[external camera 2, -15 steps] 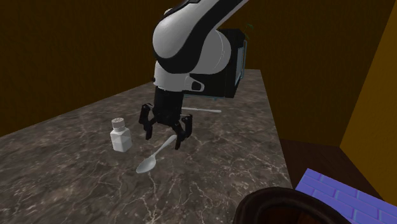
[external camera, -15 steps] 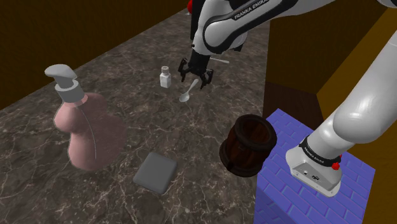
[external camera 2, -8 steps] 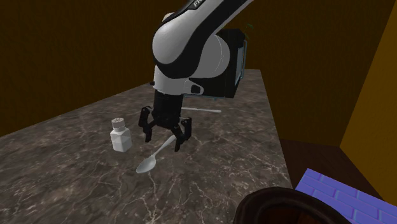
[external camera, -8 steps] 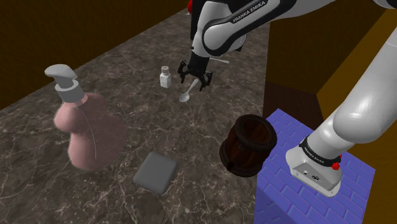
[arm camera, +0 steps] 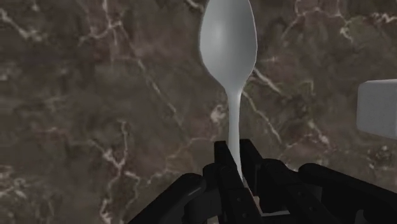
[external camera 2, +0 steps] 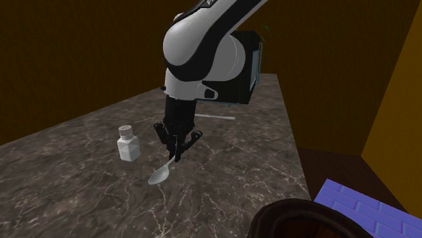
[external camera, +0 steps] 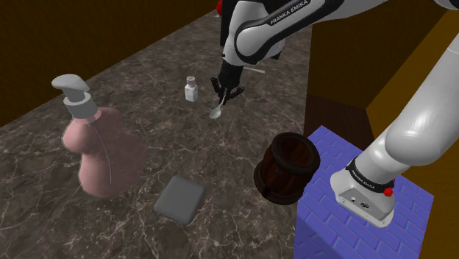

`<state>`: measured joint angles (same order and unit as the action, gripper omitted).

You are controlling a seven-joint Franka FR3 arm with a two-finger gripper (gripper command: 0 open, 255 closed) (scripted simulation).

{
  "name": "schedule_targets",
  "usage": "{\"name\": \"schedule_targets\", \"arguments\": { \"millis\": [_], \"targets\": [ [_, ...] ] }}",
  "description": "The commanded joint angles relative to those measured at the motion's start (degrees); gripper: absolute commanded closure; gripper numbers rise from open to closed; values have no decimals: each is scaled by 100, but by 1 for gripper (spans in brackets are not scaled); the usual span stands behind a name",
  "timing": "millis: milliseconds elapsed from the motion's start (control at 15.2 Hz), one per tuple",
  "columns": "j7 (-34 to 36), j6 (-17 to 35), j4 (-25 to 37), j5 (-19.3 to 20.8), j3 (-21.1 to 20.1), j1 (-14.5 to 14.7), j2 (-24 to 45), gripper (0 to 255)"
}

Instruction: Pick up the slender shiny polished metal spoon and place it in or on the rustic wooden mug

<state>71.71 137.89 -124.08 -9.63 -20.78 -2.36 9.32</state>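
A pale grey spoon (external camera: 215, 111) (external camera 2: 159, 175) (arm camera: 230, 57) lies on the dark marbled counter (external camera: 147, 81), bowl pointing away from the gripper. My black gripper (external camera: 224, 96) (external camera 2: 177, 155) (arm camera: 236, 172) is down at the counter and shut on the spoon's handle, the fingers (arm camera: 221, 165) clasping it from both sides. The dark brown wooden mug (external camera: 287, 167) (external camera 2: 304, 220) stands at the counter's near edge, beside the blue stand, well apart from the spoon.
A small white shaker (external camera: 191, 89) (external camera 2: 127, 143) stands close beside the gripper. A pink soap dispenser (external camera: 99, 143) and a grey pad (external camera: 180, 199) sit nearer the shoulder view's left. The blue brick-patterned stand (external camera: 353, 213) holds the arm's base. A black box (external camera 2: 249, 61) stands behind the arm.
The fingers, spread wide above the spoon a second ago, have come down and closed on its handle. The spoon has barely shifted.
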Motion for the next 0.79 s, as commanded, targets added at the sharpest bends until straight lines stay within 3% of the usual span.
{"name": "schedule_targets", "arguments": {
  "millis": [0, 198, 726],
  "targets": [
    [-10, 187, -11, -9, -8, 5, 33, 255],
    [14, 190, 7, 5, -11, 19, 53, 255],
    [26, -391, 228, -80, -24, -21, -322, 255]
  ]
}}
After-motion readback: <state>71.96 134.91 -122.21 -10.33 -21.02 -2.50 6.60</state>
